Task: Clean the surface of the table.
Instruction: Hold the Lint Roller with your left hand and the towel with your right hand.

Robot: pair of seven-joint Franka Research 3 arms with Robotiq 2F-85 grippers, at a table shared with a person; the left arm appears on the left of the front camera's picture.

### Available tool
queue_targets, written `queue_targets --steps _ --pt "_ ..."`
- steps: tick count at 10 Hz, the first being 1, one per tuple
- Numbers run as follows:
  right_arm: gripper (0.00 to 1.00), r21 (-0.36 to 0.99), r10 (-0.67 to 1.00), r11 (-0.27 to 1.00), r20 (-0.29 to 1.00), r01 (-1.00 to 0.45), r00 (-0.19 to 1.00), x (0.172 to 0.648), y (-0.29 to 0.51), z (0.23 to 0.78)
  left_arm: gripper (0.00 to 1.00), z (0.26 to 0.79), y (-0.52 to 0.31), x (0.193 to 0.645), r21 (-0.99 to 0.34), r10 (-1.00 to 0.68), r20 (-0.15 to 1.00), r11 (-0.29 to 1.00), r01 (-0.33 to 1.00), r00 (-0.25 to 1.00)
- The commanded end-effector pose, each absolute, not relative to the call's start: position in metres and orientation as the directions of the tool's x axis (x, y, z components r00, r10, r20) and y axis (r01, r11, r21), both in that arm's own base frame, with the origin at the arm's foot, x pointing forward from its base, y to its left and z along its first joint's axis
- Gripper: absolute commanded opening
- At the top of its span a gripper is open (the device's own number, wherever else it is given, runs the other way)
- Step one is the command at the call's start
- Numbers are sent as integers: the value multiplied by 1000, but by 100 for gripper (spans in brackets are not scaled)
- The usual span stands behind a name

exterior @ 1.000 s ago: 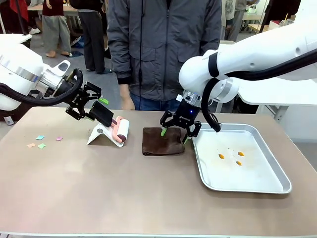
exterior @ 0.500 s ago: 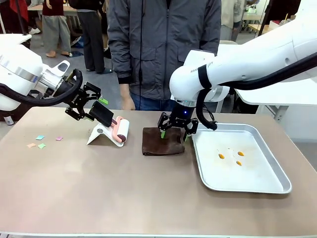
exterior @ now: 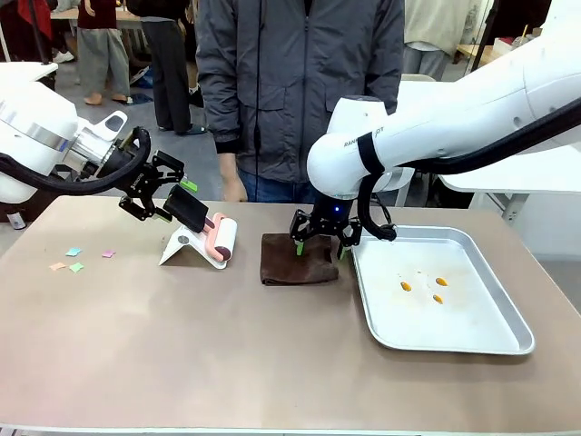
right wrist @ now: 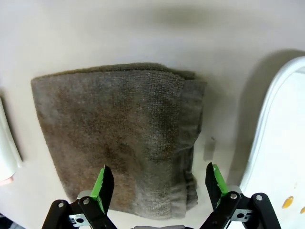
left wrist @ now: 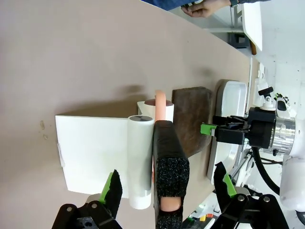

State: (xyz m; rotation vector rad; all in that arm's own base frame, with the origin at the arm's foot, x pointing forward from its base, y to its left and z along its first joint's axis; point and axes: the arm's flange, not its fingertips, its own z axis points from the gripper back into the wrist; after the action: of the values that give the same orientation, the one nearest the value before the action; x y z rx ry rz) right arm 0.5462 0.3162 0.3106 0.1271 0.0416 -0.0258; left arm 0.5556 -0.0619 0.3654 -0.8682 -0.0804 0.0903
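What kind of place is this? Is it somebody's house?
Probably a robot lab, not a house: a white left arm and right arm reach over the brown table, a person stands across it, and other people stand behind.

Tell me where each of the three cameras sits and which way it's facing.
Front: fixed on the robot's side, looking across the table at the person; left arm and right arm show.
Left wrist: on the left arm, looking along the open left fingers at the lint roller; the right arm shows beyond.
Right wrist: on the right arm, looking down between the open right fingers at the brown cloth.
Shared: all three show the cloth.
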Motion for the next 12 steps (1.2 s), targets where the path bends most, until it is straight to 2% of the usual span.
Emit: queue_targets --steps 1,2,3,4,5,6,7,8,9,12 --pt "100 99 -53 994 -18 55 998 548 321 310 100 364 -61 552 -779 111 60 626 -23 992" --pt "72 98 -51 994 -25 53 998 548 320 309 100 364 -61 552 -777 104 68 629 -13 992" --pt "40 103 -47 993 -34 51 998 547 321 309 40 364 -60 552 -781 104 71 625 -10 992" --pt "12 103 -45 993 -41 49 998 546 321 309 40 365 -59 551 -780 100 73 626 -5 992" --pt "0 102 -45 994 -45 50 998 546 321 309 0 364 -59 551 -776 100 74 631 -6 992" --pt "0 105 -43 993 -46 48 998 546 321 310 35 364 -59 551 -775 102 75 632 -7 992" --pt "13 106 -44 993 -46 48 998 546 321 310 0 364 -59 551 -774 103 79 634 -5 992" --pt "3 109 -43 993 -50 48 998 546 322 309 0 365 -59 551 -772 103 83 636 -2 991" --pt "0 111 -45 993 -53 51 998 546 322 308 0 365 -58 551 -769 110 84 639 -6 990" --pt "0 126 -35 991 -74 44 997 546 322 307 0 365 -57 550 -768 120 87 640 -10 989"
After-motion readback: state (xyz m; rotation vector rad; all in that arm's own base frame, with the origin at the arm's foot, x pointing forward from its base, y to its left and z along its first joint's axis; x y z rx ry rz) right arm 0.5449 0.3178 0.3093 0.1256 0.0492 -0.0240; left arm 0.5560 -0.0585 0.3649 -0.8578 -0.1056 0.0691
